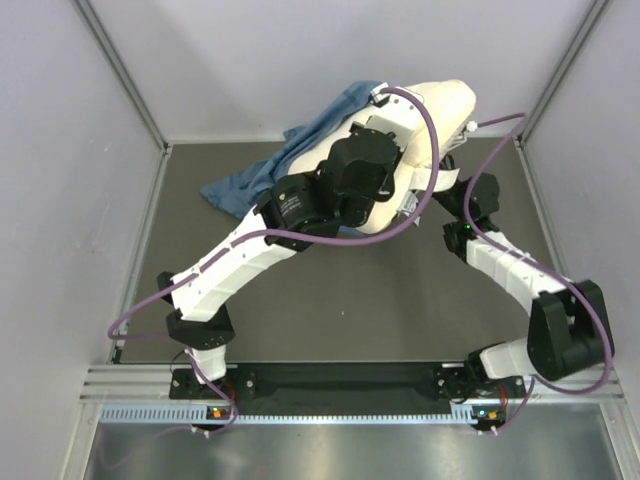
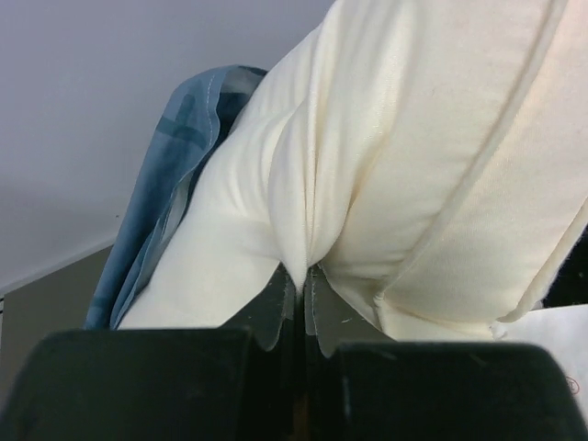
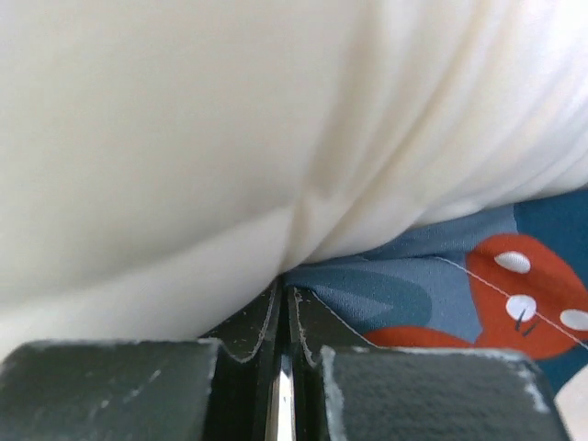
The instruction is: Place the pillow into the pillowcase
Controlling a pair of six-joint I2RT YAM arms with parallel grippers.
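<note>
The cream-white pillow (image 1: 440,100) is held up in the air above the far middle of the table, between both grippers. The blue pillowcase (image 1: 290,160) trails from it toward the left. In the left wrist view my left gripper (image 2: 308,280) is shut on a pinched fold of the pillow (image 2: 413,165), with the pillowcase (image 2: 175,175) wrapped round its left side. My right gripper (image 3: 287,296) is shut where a crease of the pillow (image 3: 230,138) meets the pillowcase (image 3: 432,276); the crease runs into the jaws. A red bow print (image 3: 524,303) shows to its right.
The dark table (image 1: 380,310) is walled by pale panels with metal posts (image 1: 125,75) on the left, back and right. Purple cables (image 1: 430,150) loop over both arms. The right arm's elbow (image 1: 570,335) sits near the right wall.
</note>
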